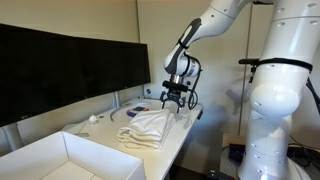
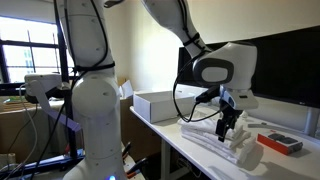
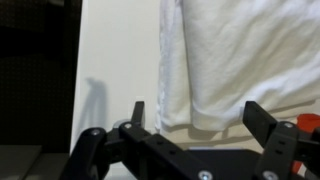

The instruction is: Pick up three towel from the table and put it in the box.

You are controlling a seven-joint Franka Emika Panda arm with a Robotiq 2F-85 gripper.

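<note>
Towels (image 1: 145,128) lie in one pile on the table (image 1: 105,133). I cannot count how many are in the pile. One box (image 1: 70,155) stands nearer, to the left, apart from the pile. One gripper (image 1: 172,98) hangs just over the far end of the pile. Its two fingers (image 3: 262,122) are spread wide and hold nothing.
</note>
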